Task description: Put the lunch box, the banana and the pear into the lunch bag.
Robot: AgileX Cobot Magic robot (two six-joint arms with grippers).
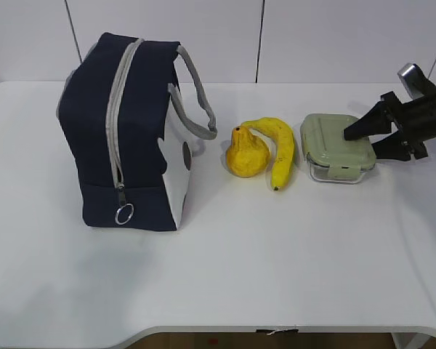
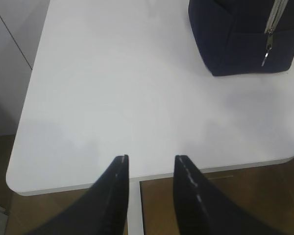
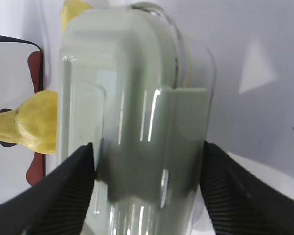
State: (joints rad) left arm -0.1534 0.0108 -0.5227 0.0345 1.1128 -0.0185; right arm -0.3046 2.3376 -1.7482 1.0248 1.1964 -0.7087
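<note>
The lunch box (image 1: 338, 145), clear glass with a sage-green lid, rests on the white table at the right. My right gripper (image 1: 361, 143) comes in from the right, open, with its jaws on either side of the box. In the right wrist view the lunch box (image 3: 132, 73) fills the gap of this gripper (image 3: 147, 146), both pads right at its sides. The banana (image 1: 280, 149) curves round the pear (image 1: 247, 153), just left of the box. The navy lunch bag (image 1: 123, 131) stands upright at the left with its zipper shut. My left gripper (image 2: 149, 157) hangs open and empty over the table's near left edge.
The bag's ring pull (image 1: 125, 213) hangs low on its front, and the grey handle (image 1: 200, 109) loops toward the pear. In the left wrist view the bag's corner (image 2: 240, 39) is at the top right. The table edge (image 2: 137, 177) lies just under the left fingertips.
</note>
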